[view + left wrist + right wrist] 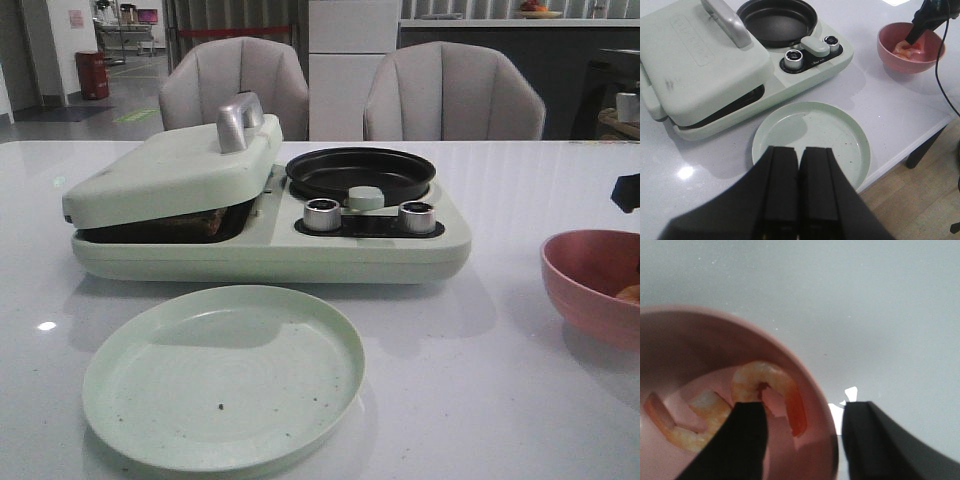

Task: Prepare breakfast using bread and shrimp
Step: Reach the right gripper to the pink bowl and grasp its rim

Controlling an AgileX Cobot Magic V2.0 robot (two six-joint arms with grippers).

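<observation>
The right hand [800, 440] hangs wide open, holding nothing, one finger inside the pink bowl [817, 395] at the lower left of its wrist view, the other outside the rim; it should close so both fingers grip the bowl's rim. The left hand [799, 192] is closed and empty above the green plate [840, 135]; bread [195, 222] sits under the press lid [170, 170] on the bench.

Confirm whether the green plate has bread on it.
No. The plate is bare apart from a few dark crumbs.
</observation>
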